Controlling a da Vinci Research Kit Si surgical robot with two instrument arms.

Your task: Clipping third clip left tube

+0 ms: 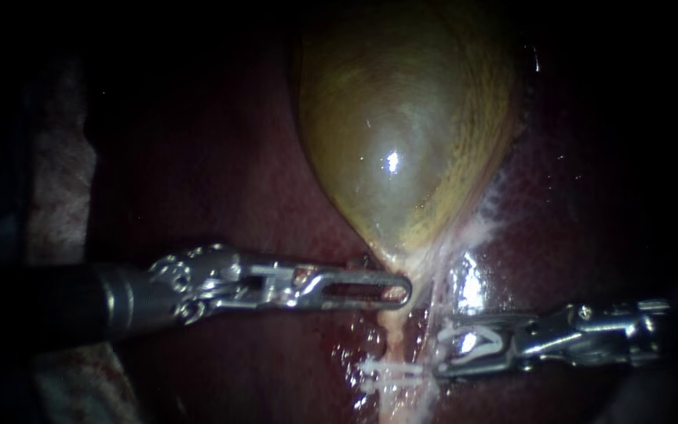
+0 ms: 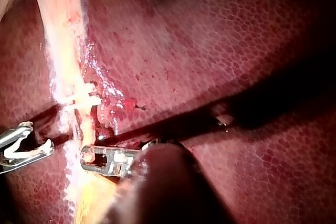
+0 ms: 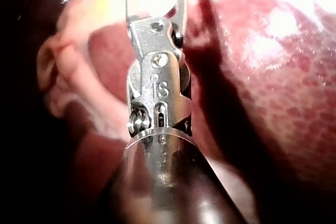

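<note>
Left instrument lies level from the left, jaws closed on the neck of the gallbladder. Right instrument enters from the right, jaws apart, carrying a white clip between them. Its tips sit just beside the left tube, near the placed clips. Liver lies all round.

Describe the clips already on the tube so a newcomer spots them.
From the big yellow-green gallbladder, follow the pale tube down past the left instrument. There white clips lie across it. Unlike the open clip in the jaws of the right instrument beside them, they sit shut on the tube.
</note>
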